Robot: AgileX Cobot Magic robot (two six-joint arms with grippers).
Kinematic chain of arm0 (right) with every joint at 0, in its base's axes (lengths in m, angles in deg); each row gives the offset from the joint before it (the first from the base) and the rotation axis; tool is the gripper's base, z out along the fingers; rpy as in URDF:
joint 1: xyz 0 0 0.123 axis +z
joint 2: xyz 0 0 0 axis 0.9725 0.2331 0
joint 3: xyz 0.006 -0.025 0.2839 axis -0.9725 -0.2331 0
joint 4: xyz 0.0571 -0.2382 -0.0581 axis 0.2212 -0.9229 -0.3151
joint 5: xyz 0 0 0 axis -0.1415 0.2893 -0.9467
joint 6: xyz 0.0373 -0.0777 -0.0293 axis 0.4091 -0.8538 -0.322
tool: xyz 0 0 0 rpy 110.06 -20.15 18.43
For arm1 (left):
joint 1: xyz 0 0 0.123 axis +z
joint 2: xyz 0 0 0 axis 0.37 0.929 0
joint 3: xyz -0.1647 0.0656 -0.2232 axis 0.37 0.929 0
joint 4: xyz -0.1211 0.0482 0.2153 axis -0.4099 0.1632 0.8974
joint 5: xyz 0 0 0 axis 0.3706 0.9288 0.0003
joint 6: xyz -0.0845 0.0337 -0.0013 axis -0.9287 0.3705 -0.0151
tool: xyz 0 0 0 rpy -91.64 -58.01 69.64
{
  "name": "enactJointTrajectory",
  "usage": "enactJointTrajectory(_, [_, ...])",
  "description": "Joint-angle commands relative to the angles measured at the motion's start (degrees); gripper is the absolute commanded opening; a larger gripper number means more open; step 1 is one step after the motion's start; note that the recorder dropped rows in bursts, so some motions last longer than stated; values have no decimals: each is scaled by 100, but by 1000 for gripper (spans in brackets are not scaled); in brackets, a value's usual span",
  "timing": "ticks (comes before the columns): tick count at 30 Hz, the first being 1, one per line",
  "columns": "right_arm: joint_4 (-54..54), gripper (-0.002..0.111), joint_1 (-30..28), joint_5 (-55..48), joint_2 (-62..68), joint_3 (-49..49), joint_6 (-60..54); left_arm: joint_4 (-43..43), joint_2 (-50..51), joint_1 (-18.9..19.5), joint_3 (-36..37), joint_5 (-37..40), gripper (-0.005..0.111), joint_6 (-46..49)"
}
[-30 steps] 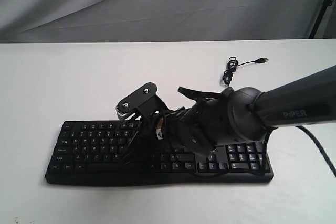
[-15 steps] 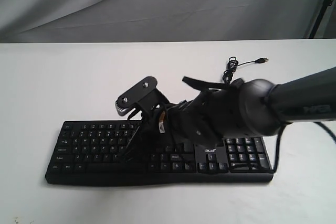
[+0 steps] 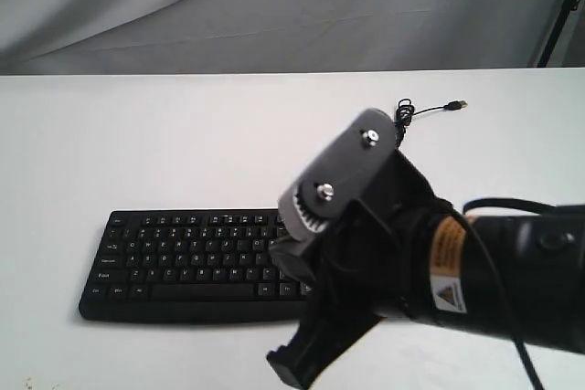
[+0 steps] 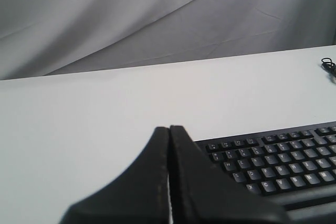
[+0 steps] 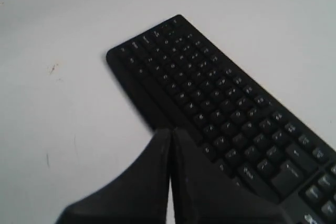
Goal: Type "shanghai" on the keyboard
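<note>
Near the left end of the keyboard (image 3: 183,262), which lies flat on the white tabletop (image 3: 137,134), the left gripper (image 4: 169,128) waits apart from the keys, fingers pressed together. Rightward, the right gripper (image 5: 171,129) is likewise pinched into one blunt tip, likely for striking single keys; half a second ago it was down among the middle rows, now it hangs raised well above them.

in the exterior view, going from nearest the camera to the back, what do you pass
right hand, up in front → keyboard → usb cable → grey cloth backdrop
</note>
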Motion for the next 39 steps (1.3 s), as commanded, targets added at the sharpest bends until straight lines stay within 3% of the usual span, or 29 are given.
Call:
enactJointTrajectory(1, [61,0,11,-22,-326,-431,60,4,-20,-23,25,-28,0,-16])
enactJointTrajectory(9, [127,0,-31,-11,-1560,-1455,71,4,-20,-23,25,-28,0,-16])
enactJointTrajectory(17, [127,0,-2008,867,-4114,-3173,71,4,-20,-23,25,-28,0,-16])
enactJointTrajectory(25, [127,0,-2928,705,-6512,-3800,71,4,-20,-23,25,-28,0,-16])
enactJointTrajectory(31, [102,0,-3075,-336,-7279,-3800,-19,4,-20,-23,25,-28,0,-16])
enactJointTrajectory(39, [-23,0,-3075,-540,-7279,-3800,-19,4,-20,-23,25,-28,0,-16])
